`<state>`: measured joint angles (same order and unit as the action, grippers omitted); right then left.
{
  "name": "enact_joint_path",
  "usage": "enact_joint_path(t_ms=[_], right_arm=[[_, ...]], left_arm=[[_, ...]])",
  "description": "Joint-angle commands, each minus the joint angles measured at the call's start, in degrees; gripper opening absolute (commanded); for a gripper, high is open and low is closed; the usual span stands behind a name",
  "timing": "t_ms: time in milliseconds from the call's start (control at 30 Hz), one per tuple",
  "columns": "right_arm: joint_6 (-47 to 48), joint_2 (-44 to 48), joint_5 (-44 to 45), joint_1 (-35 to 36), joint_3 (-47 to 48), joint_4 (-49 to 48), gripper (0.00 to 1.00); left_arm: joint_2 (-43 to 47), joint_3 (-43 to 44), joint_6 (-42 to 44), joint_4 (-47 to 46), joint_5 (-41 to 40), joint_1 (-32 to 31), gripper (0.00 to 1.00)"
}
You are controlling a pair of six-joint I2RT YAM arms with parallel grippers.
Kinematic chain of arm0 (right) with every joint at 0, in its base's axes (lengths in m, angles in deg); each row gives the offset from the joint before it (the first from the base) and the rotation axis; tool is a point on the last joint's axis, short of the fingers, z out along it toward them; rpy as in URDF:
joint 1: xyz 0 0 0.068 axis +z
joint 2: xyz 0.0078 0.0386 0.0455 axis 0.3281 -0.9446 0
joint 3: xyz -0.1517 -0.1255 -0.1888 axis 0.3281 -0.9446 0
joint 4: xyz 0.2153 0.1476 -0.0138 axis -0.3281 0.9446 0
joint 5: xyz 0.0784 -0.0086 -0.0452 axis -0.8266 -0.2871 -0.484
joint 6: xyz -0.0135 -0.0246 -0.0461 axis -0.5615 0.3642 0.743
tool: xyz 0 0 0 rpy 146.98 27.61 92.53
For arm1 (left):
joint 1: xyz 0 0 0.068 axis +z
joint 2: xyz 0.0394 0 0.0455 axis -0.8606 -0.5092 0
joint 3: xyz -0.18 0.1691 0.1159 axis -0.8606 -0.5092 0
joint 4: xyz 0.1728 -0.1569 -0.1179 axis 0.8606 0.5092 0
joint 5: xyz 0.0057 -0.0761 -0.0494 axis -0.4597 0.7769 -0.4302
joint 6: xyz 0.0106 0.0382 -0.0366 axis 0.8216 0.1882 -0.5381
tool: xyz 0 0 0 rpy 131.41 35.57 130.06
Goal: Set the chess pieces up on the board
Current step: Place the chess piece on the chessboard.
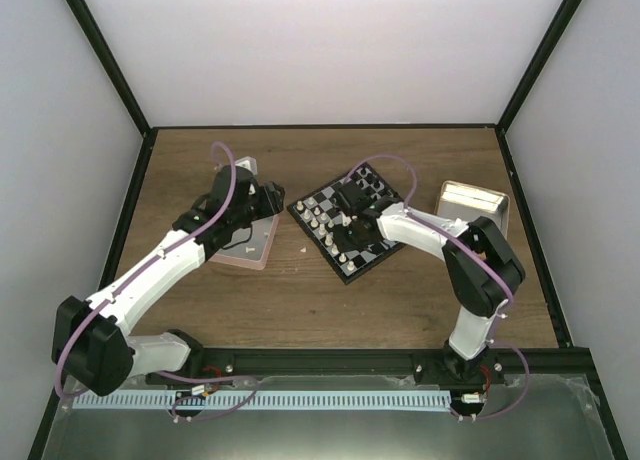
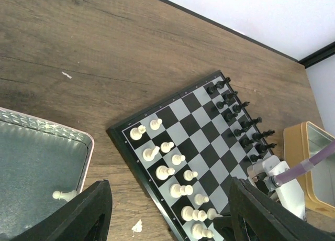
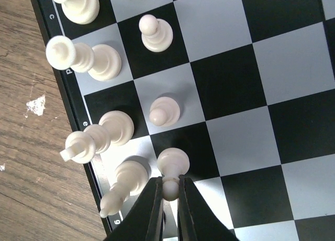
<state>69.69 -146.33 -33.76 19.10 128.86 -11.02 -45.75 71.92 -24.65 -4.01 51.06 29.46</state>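
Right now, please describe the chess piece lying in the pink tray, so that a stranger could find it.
Find the pink tray left of the board. Near its edge facing the board lies one small cream piece. Unlike the cream pieces standing on squares, it lies on its side, the only piece visible in the tray.

I find the right gripper pinched on a cream pawn by its head, over the board. Other cream pieces stand along the board's left rim. Beside that rim the table carries a pale fleck.
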Motion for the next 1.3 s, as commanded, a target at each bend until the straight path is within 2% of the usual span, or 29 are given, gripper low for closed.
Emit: enact_joint_path(t_ms=[0, 400, 633, 833, 1000, 1100, 1267], right_arm=[[0.93, -1.12, 0.67, -0.38, 2.78, 2.03, 0.04], [0.71, -2.2, 1.49, -0.38, 3.9, 2.94, 0.21], [-1.68, 1.48, 4.28, -0.38, 4.72, 2.16, 0.28], [-6.28, 9.18, 6.9, -0.38, 2.01, 1.93, 0.33], [-8.92, 20.82, 5.6, -0.38, -4.18, -0.36, 0.38], [-9.63, 27.84, 5.38, -0.38, -8.78, -3.16, 0.44], [-9.58, 35.05, 8.11, -0.38, -12.56, -6.62, 0.49]], left_arm=[[-0.44, 0.61, 1.48, 0.52, 0.24, 0.53, 0.63], [-0.28, -0.28, 1.13, 1.38, 0.71, 1.01, 0.63], [1.14, 1.62, 2.88, 5.39, -2.22, 1.54, 0.64], [7.17, 0.73, 3.46, 11.28, -5.25, 1.63, 0.67], [14.61, -2.91, 4.45, 14.3, -7.02, 1.76, 0.71], [17.59, -5.8, 6.09, 13.87, -8.09, 1.89, 0.8], [16.17, -7.63, 8.88, 13.61, -8.79, 3.44, 0.8]])
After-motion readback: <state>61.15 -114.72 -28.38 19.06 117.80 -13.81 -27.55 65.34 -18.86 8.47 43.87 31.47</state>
